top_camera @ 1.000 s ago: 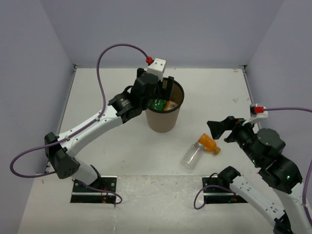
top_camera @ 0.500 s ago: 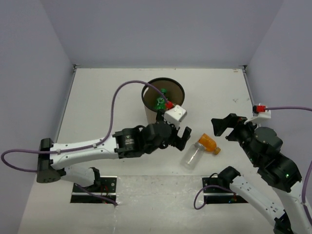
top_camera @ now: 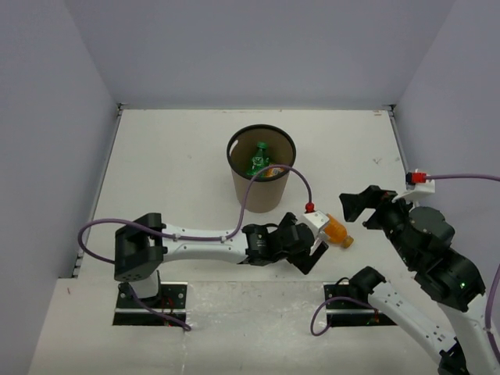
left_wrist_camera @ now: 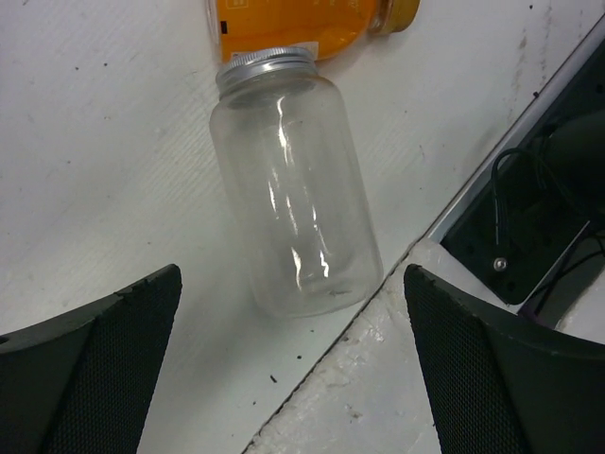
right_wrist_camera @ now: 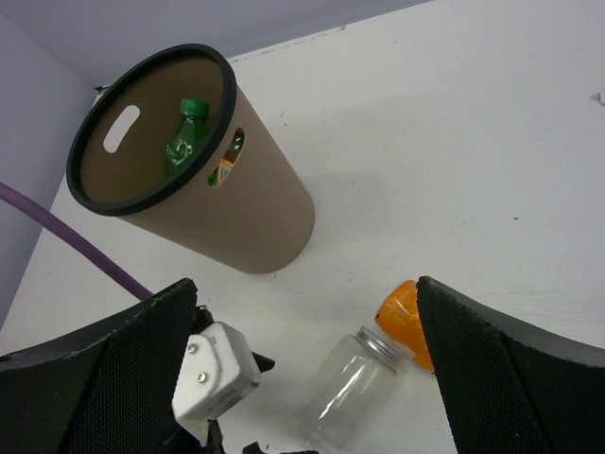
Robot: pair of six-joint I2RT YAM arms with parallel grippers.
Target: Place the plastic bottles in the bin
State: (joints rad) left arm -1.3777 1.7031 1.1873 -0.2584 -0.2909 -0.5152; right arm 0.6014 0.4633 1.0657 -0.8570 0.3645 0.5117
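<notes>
A round brown cardboard bin with a dark rim [top_camera: 262,195] stands upright near the middle of the white surface [top_camera: 172,156]. Inside it show a green plastic bottle [right_wrist_camera: 189,132] and, through the side cut-out, a patch of an orange one [right_wrist_camera: 223,171]; how many more lie below cannot be told.

Two bottles are not yet in. A clear colourless plastic bottle with a silver cap [left_wrist_camera: 293,189] lies on its side close to the near edge, right of the middle. A stubby orange bottle with a golden-yellow cap [top_camera: 334,229] lies just beyond it, touching or almost touching the clear one's cap.

The left arm [top_camera: 203,234] reaches low along the near edge. The left jaws stand wide, empty, one on each side of the clear bottle and above it, touching nothing. The right jaws are also wide and empty, raised near the right edge and facing the bin and both loose bottles.

The task looks well advanced, with the clear bottle the likely next pick and the orange one last.
</notes>
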